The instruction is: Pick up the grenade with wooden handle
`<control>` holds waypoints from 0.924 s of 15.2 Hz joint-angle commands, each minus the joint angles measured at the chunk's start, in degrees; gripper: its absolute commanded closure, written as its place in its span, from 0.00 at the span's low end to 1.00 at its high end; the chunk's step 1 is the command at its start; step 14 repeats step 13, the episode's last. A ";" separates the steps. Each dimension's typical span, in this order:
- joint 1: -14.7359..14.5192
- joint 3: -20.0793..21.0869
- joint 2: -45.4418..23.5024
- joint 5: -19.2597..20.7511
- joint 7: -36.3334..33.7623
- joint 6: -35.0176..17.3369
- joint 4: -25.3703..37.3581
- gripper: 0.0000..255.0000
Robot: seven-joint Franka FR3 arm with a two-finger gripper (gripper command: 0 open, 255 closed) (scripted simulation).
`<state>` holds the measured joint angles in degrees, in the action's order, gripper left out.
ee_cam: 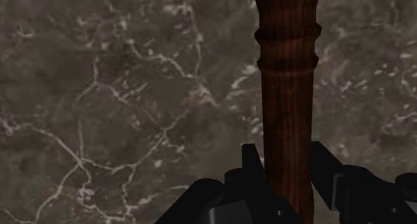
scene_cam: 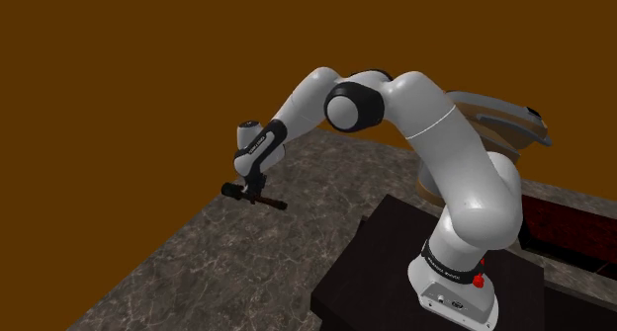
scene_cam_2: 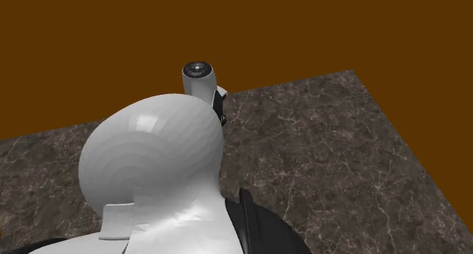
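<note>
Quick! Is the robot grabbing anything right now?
The end effector is closed on the grenade, clasping its wooden handle.

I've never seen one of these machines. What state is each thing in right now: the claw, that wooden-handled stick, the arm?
Gripper: shut on the grenade's wooden handle.
Grenade: clasped between the black fingers, lying roughly level in the shoulder view; whether it is lifted or resting, I cannot tell.
Arm: bent, reaching out from the stand over the marbled surface.
</note>
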<state>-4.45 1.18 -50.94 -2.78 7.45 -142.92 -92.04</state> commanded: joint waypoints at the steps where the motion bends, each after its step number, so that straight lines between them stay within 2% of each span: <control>1: 0.02 -0.01 1.35 0.01 -0.02 0.84 -0.48 1.00; 14: 0.02 -0.06 7.64 0.06 -0.25 4.94 -2.66 1.00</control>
